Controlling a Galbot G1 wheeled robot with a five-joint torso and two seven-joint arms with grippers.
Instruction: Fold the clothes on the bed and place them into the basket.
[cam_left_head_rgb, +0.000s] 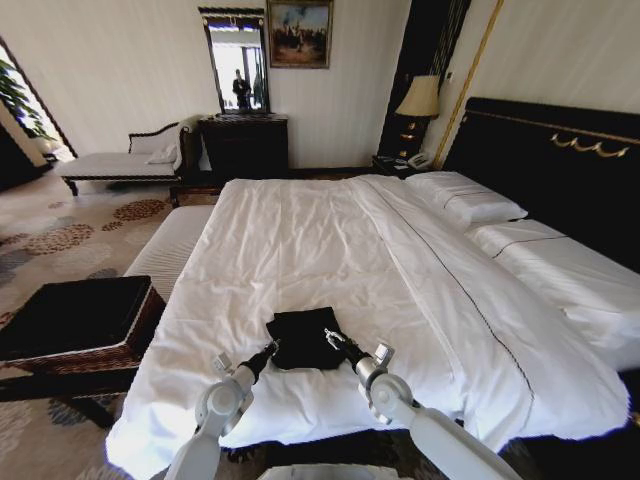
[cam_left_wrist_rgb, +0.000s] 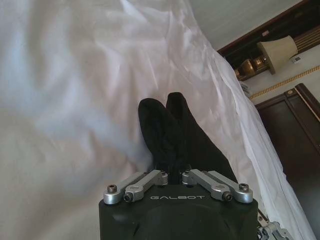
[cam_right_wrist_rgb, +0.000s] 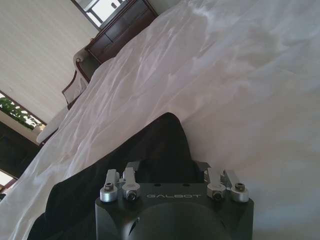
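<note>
The clothes (cam_left_head_rgb: 303, 338) sit folded between my claws: left gripper (cam_left_head_rgb: 266, 352) pinches an edge, right gripper (cam_left_head_rgb: 335, 342) is still closing at the other; basket (cam_left_head_rgb: 75, 318) lies leftward.

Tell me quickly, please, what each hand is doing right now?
Left hand: shut on the folded black T-shirt, near left edge.
Right hand: at the T-shirt's right edge; still closing, not gripping yet.

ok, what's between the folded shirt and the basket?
Head view: bare white sheet of the bed from the black shirt to the mattress edge, then right away the basket. Nothing else.
</note>
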